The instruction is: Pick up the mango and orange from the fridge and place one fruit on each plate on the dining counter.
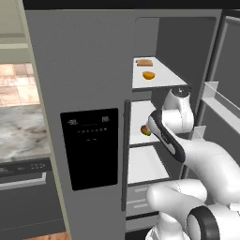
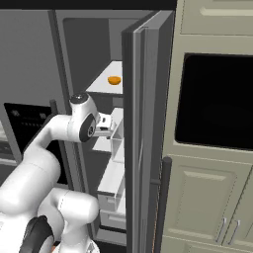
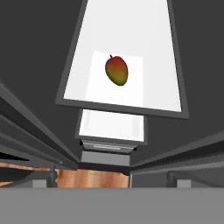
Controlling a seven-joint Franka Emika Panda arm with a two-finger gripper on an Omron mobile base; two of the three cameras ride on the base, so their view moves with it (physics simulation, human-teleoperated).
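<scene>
The fridge (image 1: 84, 70) stands with its right side open, white shelves showing. The mango (image 3: 117, 71), oval and red-green, lies on a white shelf straight ahead in the hand view; on the middle shelf the mango (image 1: 145, 130) peeks out from behind my forearm. The orange (image 1: 148, 75) sits on the top shelf, and the orange (image 2: 114, 80) also shows past the open door. My gripper (image 3: 112, 178) is inside the fridge above the mango's shelf, open, fingertips far apart with nothing between them. It is still clear of the mango.
A brown flat item (image 1: 144, 62) lies behind the orange. The open door (image 2: 143, 123) with its bins (image 1: 219, 105) stands close on the right of my arm. Drawers (image 1: 138, 197) sit below the shelves. A wall oven (image 2: 215, 101) flanks the fridge.
</scene>
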